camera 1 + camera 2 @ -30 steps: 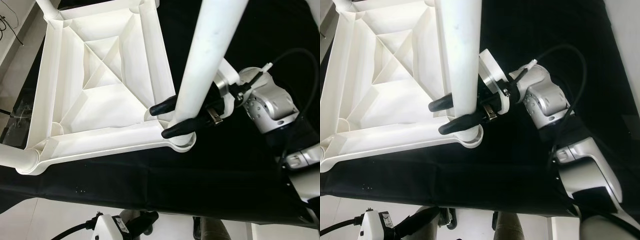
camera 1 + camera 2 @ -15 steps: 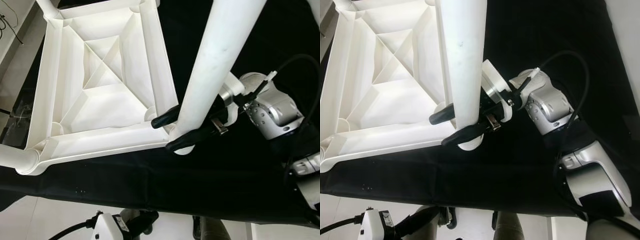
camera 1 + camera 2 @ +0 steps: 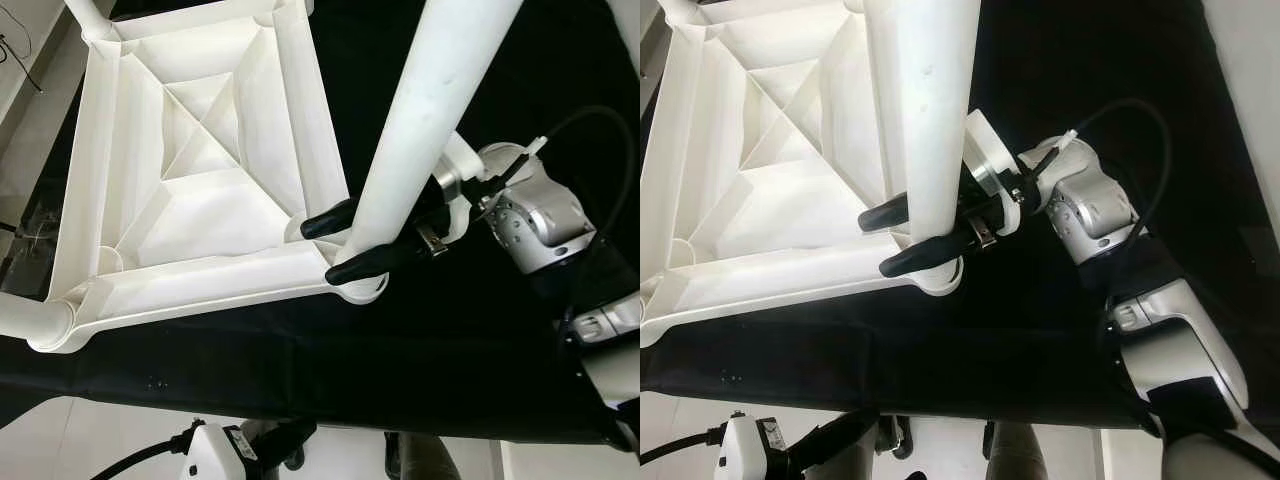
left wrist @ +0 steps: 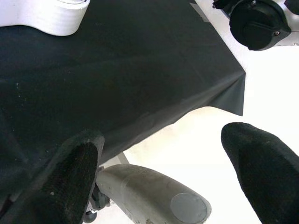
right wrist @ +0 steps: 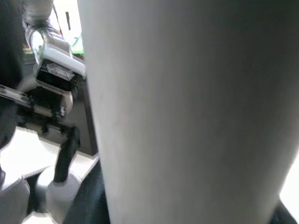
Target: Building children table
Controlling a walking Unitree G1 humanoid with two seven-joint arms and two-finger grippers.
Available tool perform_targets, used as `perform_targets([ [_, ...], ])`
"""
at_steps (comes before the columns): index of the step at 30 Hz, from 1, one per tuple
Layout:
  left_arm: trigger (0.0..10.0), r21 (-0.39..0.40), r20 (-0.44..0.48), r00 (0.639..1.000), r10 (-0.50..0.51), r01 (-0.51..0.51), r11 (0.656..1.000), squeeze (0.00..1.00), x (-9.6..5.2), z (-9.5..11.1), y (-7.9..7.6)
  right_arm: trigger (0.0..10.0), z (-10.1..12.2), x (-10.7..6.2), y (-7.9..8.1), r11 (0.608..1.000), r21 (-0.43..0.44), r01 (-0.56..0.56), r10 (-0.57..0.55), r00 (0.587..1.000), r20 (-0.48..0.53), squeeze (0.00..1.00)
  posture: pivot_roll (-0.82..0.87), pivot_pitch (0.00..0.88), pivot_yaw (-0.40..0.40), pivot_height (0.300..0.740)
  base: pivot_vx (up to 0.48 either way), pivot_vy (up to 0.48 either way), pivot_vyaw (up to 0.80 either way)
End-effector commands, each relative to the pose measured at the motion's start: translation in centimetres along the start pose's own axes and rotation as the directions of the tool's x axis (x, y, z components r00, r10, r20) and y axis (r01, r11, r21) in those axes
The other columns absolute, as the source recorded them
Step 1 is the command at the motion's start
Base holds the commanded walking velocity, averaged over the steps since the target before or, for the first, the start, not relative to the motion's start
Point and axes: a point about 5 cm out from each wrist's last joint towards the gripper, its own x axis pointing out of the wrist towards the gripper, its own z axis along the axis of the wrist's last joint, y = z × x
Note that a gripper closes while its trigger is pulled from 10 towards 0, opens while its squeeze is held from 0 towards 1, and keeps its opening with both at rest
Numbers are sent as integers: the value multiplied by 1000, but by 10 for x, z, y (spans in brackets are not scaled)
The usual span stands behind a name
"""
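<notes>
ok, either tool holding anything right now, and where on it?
The right tool grips the white table leg near its bottom end, just above the corner socket of the upturned tabletop. The left tool is open, holding nothing.

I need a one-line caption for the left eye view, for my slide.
Right gripper clamps a white table leg standing at the corner socket of the upturned white tabletop on black cloth.

I see the white leg [image 3: 425, 120] my right gripper [image 3: 345, 245] holds leans toward 1 o'clock, its foot over the corner socket [image 3: 362, 288] of the tabletop [image 3: 200, 170].
</notes>
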Motion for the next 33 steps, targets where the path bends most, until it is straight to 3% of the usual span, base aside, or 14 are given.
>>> perform_targets([
  [1, 10000, -15, -21, 1000, -12, 11, 1000, 0, -2, -2, -3, 10000, -8, 5, 6, 998, 42, -41, 42, 999, -14, 0, 136, 463, 79, 740, 0, 0, 0],
  [14, 10000, -12, -25, 1000, -10, 9, 1000, 0, -2, -1, -2, 10000, -11, 5, 12, 996, 57, -62, 64, 997, -35, 0, 136, 459, 81, 740, 0, 0, 0],
  [19, 10000, -8, -26, 1000, -6, 6, 1000, 0, -1, -1, -1, 10000, -18, 13, 19, 996, 52, -70, 73, 996, -46, 0, 128, 452, 73, 740, 0, 0, 0],
  [27, 10000, -4, -27, 1000, -5, 5, 1000, 0, 0, 0, 0, 10000, -28, 17, 37, 997, 71, 30, -21, 992, -124, 0, 110, 438, 75, 740, 0, 0, 0],
  [33, 10000, -2, -29, 1000, -9, 9, 1000, 0, 2, 0, 1, 10000, -29, 16, 39, 994, 87, 64, -50, 987, -154, 0, 97, 426, 74, 740, 0, 0, 0],
])
